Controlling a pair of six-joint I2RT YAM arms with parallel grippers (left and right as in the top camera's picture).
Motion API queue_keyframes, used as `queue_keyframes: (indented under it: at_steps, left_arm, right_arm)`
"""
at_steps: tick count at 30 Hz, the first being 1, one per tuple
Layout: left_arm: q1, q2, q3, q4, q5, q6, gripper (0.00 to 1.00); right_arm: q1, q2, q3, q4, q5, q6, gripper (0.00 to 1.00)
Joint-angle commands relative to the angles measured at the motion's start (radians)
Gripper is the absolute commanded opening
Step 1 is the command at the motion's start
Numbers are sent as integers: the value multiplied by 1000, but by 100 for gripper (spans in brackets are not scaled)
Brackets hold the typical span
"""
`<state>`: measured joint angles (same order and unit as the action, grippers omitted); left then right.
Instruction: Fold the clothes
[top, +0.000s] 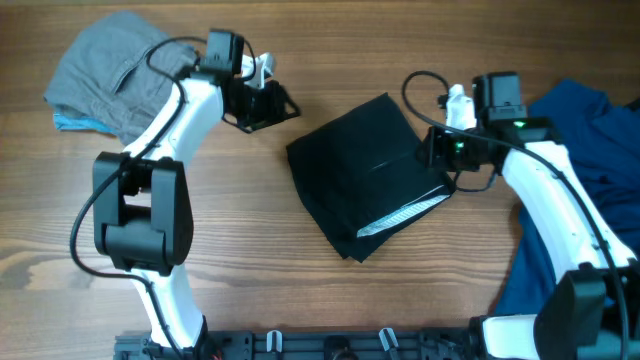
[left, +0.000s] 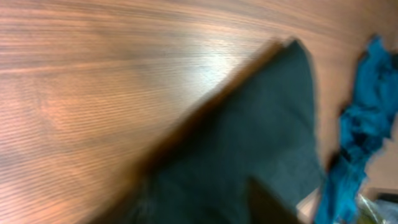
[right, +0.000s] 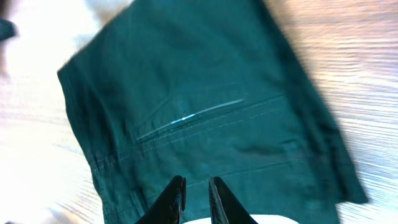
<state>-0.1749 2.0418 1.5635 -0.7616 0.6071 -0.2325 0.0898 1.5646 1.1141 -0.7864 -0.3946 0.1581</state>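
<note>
A black folded garment (top: 365, 175) lies in the middle of the table, with a pale lining strip showing at its lower right edge. My left gripper (top: 265, 103) is open and empty over bare wood, just off the garment's upper left corner. The left wrist view is blurred and shows the garment (left: 249, 143) ahead. My right gripper (top: 437, 150) hovers at the garment's right edge. In the right wrist view its fingers (right: 197, 186) are drawn close together with only a narrow gap, above the garment's pocket seam (right: 193, 112), and hold nothing.
A grey pile of clothes (top: 110, 70) lies at the far left corner. A blue pile of clothes (top: 585, 130) covers the right side under my right arm and shows in the left wrist view (left: 360, 124). The wooden table (top: 260, 240) is bare in front.
</note>
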Motion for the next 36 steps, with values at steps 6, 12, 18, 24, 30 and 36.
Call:
queue_keyframes:
  at_steps: [6, 12, 18, 24, 30, 36]
  left_arm:
    - [-21, -61, -30, -307, 74, 91, 100]
    - [-94, -61, -244, -160, 127, -97, 100]
    - [-218, -61, -435, 158, 103, -500, 100]
    - [-288, -40, -504, 454, 64, -704, 99]
    - [-338, -27, -504, 594, -90, -666, 53]
    - [-374, -27, -504, 674, -34, -375, 49]
  right_arm:
    - [16, 327, -27, 64, 124, 89, 10]
    - [16, 439, -27, 64, 94, 88, 9]
    - [16, 438, -27, 65, 94, 84, 9]
    - [16, 438, -27, 65, 79, 85, 9]
    - [16, 438, -27, 64, 79, 90, 8]
    - [16, 438, -27, 66, 80, 107, 8]
